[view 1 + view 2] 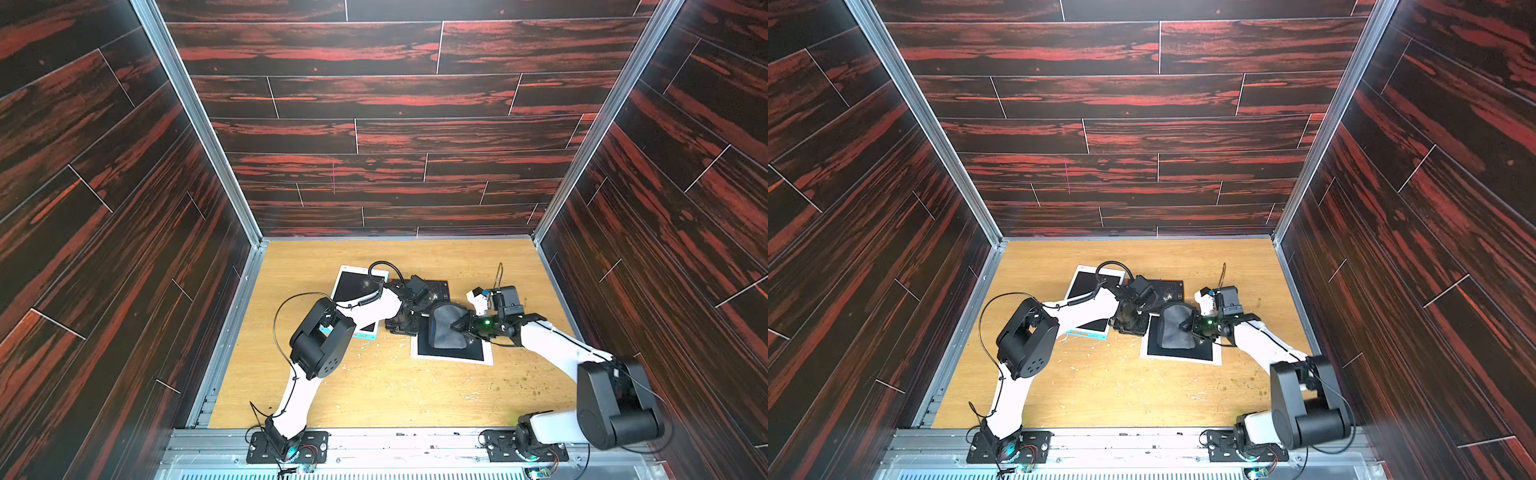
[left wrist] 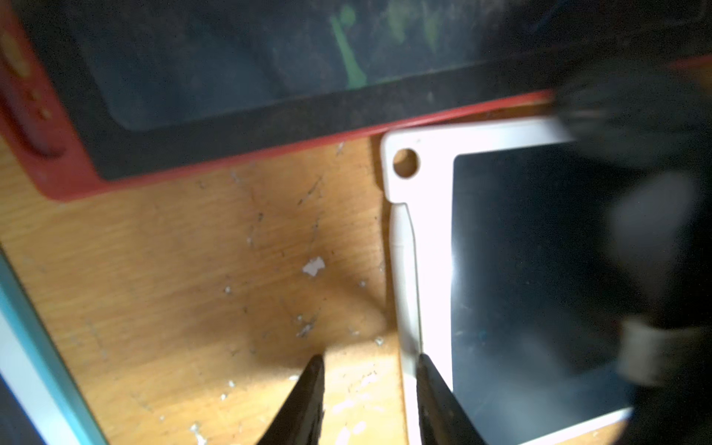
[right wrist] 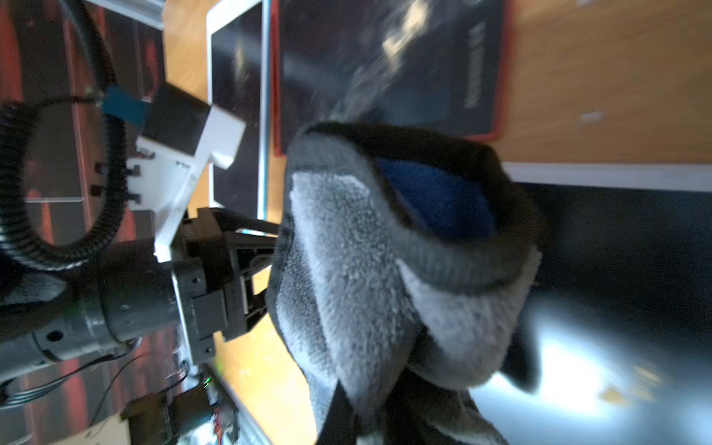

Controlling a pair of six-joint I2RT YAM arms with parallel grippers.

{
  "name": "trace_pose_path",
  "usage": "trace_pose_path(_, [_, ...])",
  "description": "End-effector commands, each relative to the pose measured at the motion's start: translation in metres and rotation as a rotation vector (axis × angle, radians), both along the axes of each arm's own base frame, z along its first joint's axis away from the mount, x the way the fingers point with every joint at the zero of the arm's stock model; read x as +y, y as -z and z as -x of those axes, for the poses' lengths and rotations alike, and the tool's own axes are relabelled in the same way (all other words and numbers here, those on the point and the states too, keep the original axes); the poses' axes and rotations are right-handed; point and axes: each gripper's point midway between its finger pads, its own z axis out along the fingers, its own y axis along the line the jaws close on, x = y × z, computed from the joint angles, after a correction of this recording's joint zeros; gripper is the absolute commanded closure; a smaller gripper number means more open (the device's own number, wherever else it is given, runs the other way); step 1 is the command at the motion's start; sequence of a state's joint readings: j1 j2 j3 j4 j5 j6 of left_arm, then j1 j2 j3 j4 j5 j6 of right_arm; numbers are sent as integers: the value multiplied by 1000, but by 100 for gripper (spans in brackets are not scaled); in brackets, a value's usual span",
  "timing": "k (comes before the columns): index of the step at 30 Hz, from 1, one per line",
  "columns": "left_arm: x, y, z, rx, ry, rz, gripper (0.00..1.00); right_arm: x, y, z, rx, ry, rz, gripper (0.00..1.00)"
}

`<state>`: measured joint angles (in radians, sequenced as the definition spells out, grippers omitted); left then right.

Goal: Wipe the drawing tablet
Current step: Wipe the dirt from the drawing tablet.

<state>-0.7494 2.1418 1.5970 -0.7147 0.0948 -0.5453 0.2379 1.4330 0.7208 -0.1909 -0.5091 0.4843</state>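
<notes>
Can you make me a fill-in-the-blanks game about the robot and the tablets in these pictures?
1. The right tool is shut on a grey ____.
2. It sits over a drawing tablet whose frame is ____.
3. The left tool has its jaws ____, holding nothing.
4. The dusty tablet farther back has a ____ edge.
Missing words: cloth; white; open; red.

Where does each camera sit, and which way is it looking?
Top views: twin eyes high over the robot's base, looking down on table, left arm, right arm.
Left wrist: on that arm, facing past the open left gripper to a white tablet.
Right wrist: on that arm, past the right gripper, shut on the grey cloth, toward the left arm.
All share the red tablet.
</notes>
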Motion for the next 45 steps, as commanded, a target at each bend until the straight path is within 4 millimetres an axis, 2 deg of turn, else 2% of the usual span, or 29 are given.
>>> trace_pose_path(1, [13, 12, 8, 36, 17, -89, 59, 19, 0, 4, 14, -66, -60, 100])
trace_pose_path(6, [15, 16, 8, 45, 21, -103, 58, 20, 25, 7, 86, -51, -19, 100])
trace_pose_path(14, [22, 18, 6, 38, 50, -170, 56, -14, 71, 12, 191, 56, 205, 100])
trace_pose_path(23, [28, 24, 11, 47, 68, -206, 56, -34, 101, 26, 296, 118, 312, 100])
trace_pose_path(29, [26, 28, 14, 58, 63, -190, 56, -56, 109, 38, 320, 163, 412, 100])
trace_pose_path(37, [25, 29, 16, 65, 57, -175, 56, -62, 108, 49, 379, 229, 396, 100])
trace_pose_path(41, [25, 27, 15, 60, 56, -171, 56, -66, 102, 50, 395, 251, 419, 100])
trace_pose_path(45, [25, 28, 15, 60, 56, -172, 56, -82, 93, 51, 425, 306, 513, 100])
